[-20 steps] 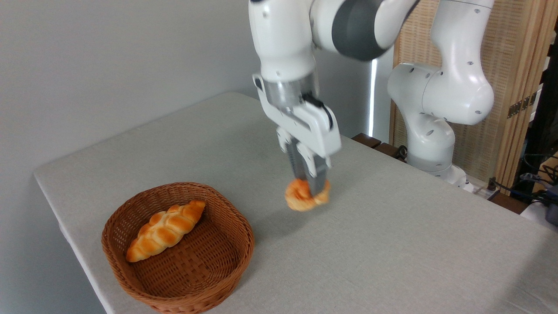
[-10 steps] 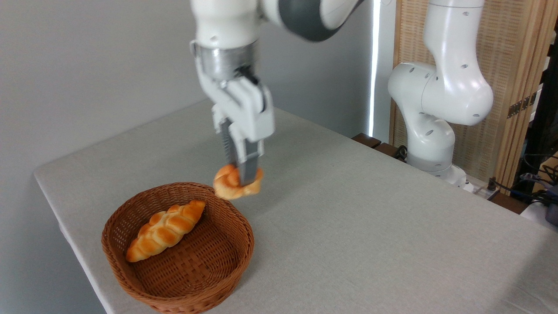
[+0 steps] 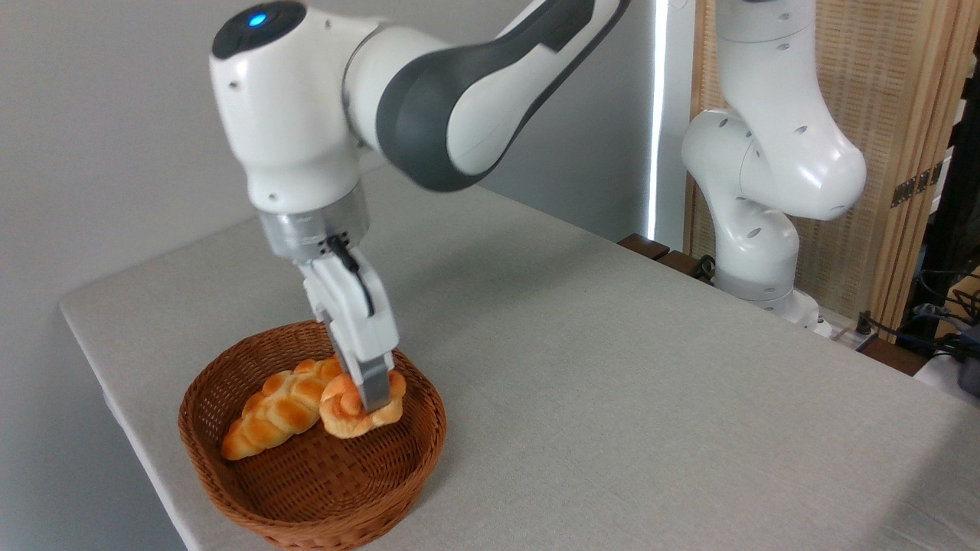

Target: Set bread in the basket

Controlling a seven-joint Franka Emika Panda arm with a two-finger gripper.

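The gripper [image 3: 369, 402] is closed on the knotted bun [image 3: 352, 409], which hangs above the floor of the wicker basket [image 3: 398, 467], by the braided loaf [image 3: 276, 409]. The basket stands near the front left corner of the table [image 3: 651, 398], close to its left edge. To the right, the cloth surface lies open. Counted: one bun, one loaf, one basket.
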